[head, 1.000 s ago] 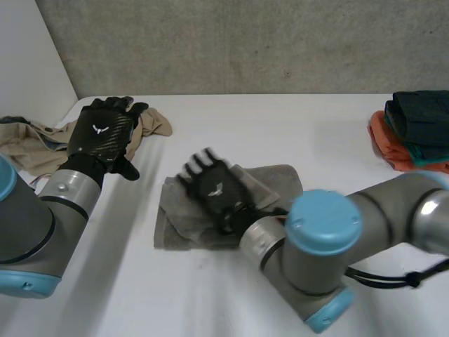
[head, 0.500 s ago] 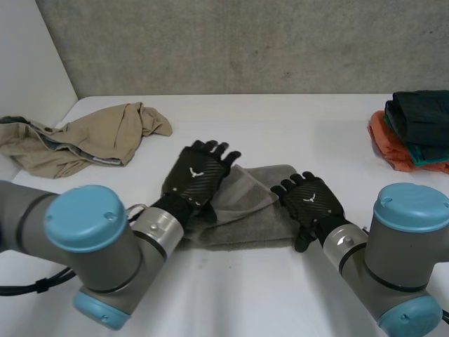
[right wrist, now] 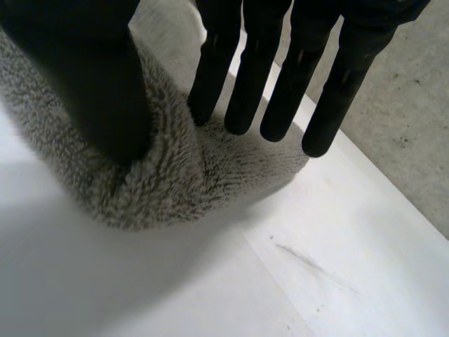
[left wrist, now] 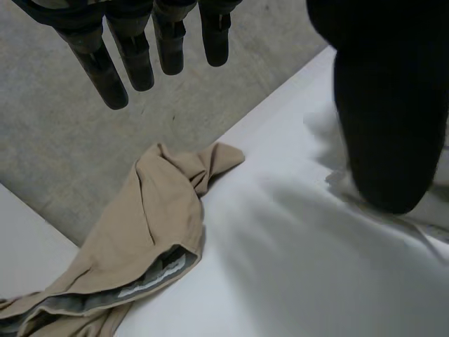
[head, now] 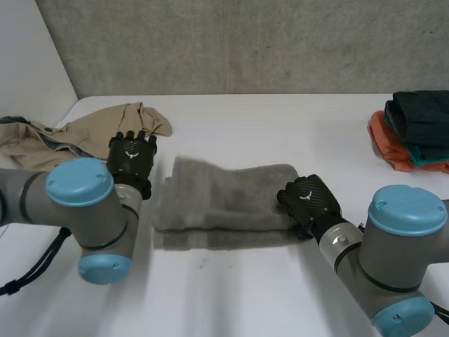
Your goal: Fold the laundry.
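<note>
A grey towel (head: pixel 224 200) is lying folded in a long band across the middle of the white table (head: pixel 280 126), its long sides running from left to right. The right hand (head: pixel 309 200) is resting on the towel's right end. In the right wrist view its thumb (right wrist: pixel 84 77) is pressing down into the pile while the fingers (right wrist: pixel 245 77) are reaching out straight and slightly spread. The nearest one is touching the towel and the others are passing over its rounded end towards bare table, and the hand is partly closed around the cloth, which sits between thumb and fingers. The left hand (head: pixel 131 163) is hovering just beside the towel's left end, apart from it, between the towel and a beige garment (head: pixel 84 137). In the left wrist view its fingers (left wrist: pixel 137 53) are hanging straight and apart, the thumb is standing well off to one side, and nothing is sitting between them. The garment is lying crumpled on the table past the fingertips, showing a grey inner band along one edge. At the table's far right a stack (head: pixel 414 133) of folded clothes is sitting, dark and teal pieces on top of an orange one, well apart from the towel. Both arms are reaching in low over the near edge of the table.
</note>
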`<state>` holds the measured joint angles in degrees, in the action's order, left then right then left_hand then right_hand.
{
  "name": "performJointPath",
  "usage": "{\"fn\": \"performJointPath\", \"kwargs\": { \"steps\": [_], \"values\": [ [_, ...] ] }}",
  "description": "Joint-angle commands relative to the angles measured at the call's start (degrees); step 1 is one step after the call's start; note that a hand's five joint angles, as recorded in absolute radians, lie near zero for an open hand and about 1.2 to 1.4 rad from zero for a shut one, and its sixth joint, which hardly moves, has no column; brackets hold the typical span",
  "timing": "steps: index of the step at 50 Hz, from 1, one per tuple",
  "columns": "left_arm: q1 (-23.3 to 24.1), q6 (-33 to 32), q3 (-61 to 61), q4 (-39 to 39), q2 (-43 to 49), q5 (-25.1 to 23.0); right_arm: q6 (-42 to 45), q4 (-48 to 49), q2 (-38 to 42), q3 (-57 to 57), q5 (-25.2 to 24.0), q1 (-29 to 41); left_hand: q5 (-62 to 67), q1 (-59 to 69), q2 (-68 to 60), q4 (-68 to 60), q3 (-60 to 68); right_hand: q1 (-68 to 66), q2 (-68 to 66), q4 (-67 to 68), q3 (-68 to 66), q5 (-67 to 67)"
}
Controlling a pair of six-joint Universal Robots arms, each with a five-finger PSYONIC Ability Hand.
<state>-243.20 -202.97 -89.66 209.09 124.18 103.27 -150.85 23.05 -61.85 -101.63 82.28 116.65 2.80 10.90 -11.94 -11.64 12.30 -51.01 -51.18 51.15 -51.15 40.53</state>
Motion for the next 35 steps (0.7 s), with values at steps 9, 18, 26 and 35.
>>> {"fn": "performJointPath", "kwargs": {
  "steps": [9, 18, 26, 35],
  "values": [
    [2.64, -0.05, -12.72, -0.09, -17.2, -4.56, 10.2, -4.24, -3.44, -1.38, 4.99, -0.81, -2.08, -0.17, 1.22, 0.92, -1.58, -28.99, -28.82, 28.85, -28.85, 29.47],
    [1.5, -0.06, -15.11, 0.44, -21.96, -4.65, 29.9, -2.05, -5.29, 3.97, 10.89, -0.11, -2.76, -0.85, 1.89, 1.59, -2.25, -28.99, -28.82, 28.85, -28.85, 29.47],
    [0.88, 0.73, -15.28, 0.44, -22.48, -6.58, 32.81, 6.21, -1.79, 8.55, -6.49, 16.49, -2.76, -0.85, 1.89, 1.6, -2.25, -28.99, -28.82, 28.85, -28.85, 29.47],
    [0.8, 6.79, -14.76, 0.53, -23.28, -7.55, 31.41, 5.16, 5.08, 7.32, -11.01, 22.39, -2.76, -0.85, 1.89, 1.59, -2.25, 21.71, 21.88, -21.85, 21.86, -21.23]
  ]
}}
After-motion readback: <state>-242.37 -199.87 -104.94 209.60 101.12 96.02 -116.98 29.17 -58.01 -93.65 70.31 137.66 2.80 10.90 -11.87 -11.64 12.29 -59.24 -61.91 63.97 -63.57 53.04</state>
